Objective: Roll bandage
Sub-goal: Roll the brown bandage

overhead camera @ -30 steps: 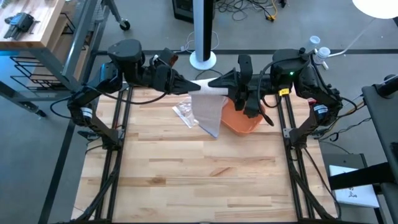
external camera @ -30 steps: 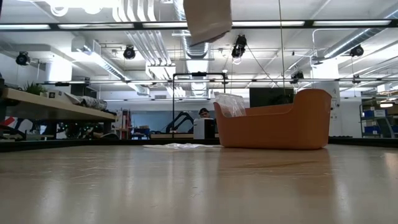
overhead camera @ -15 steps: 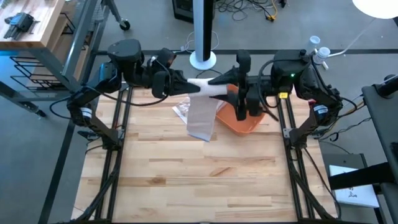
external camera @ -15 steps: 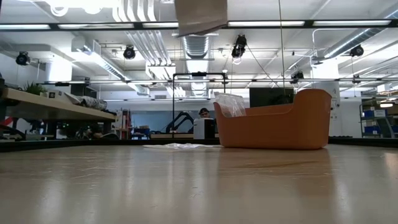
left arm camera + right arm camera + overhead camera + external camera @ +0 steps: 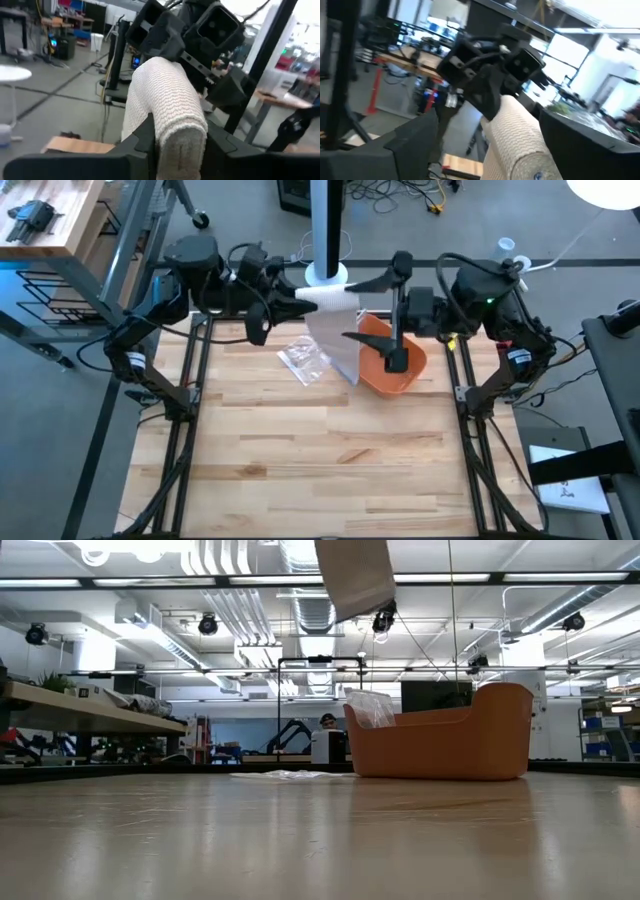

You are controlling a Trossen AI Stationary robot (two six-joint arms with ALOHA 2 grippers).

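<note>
Both arms are reaching in over the far edge of the worktop, meeting at upper centre of the high view. Left end effector is clamping narrow on the rolled end of the bandage, fingers pressing either side of the roll in the left wrist view. Right end effector is standing wide, fingers spread either side of the bandage, not gripping. Loose bandage tail is hanging down above the worktop, showing at top centre of the low view. Orange bin is sitting right of it, clear plastic wrapper lying left.
</note>
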